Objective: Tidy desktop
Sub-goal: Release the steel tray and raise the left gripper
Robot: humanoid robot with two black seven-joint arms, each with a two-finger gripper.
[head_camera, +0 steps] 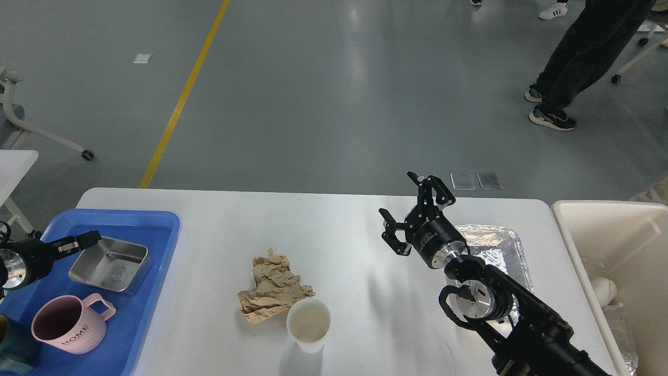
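Desktop (344, 230): large white tabletop, rounded corners, smooth and rigid; fills the lower middle of the head view; fixed surface, not to be lifted.
Crumpled paper (272, 287): brown, creased, soft; judged very light; pinch on any raised fold.
Paper cup (309, 324): white, upright, empty, touching the paper; thin wall, likely to crush; grip low and gently.
Foil tray (493, 245): thin embossed aluminium, partly hidden by right arm; judged flimsy; take by rolled rim.
Blue tray (156, 230): plastic, at left edge, holding steel pan (110, 263) and pink mug (70, 324).
Cream bin (616, 235): at right, beside table.
Left gripper (78, 241): fingers apart, holding nothing, just above pan's rim.
Right gripper (404, 209): spread wide, empty, raised over table.
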